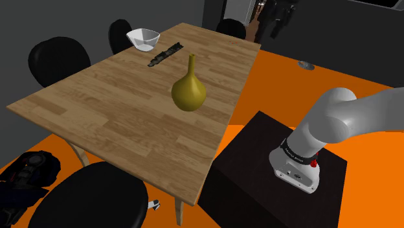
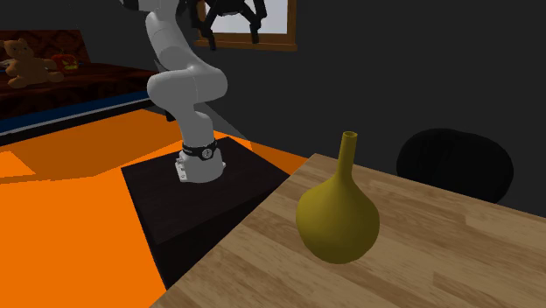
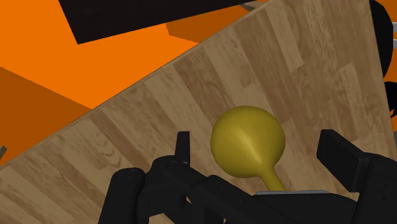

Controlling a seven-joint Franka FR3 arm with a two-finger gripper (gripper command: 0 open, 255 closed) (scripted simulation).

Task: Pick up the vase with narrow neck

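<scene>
Claw (image 3: 257,145) wide open, fingers (image 3: 182,150) well apart, gripping nothing. Wrist view: vase (image 3: 247,141) sat betw. the two fingers, touched by neither, neck pointing back toward the claw. Second ext. view: claw (image 2: 234,31) at top of frame, left of centre, up in the air and well apart from the vase (image 2: 337,219), which stood lower right of centre.

Vase mustard-yellow, round belly, thin neck, upright on wood-grain table (image 1: 110,110). Shoulder view: vase (image 1: 188,92) near frame centre, on the table's right half, closer to the stand side.

Arm (image 2: 179,79) white, rising from dark stand (image 1: 259,175) at lower right of shoulder view.

Also on table, upper left in shoulder view: white bowl (image 1: 144,39) at the far end, flat dark object (image 1: 166,54) just beside it; can't tell what it is. Black chair (image 1: 97,197) at lower left. Floor (image 1: 291,84) orange.
</scene>
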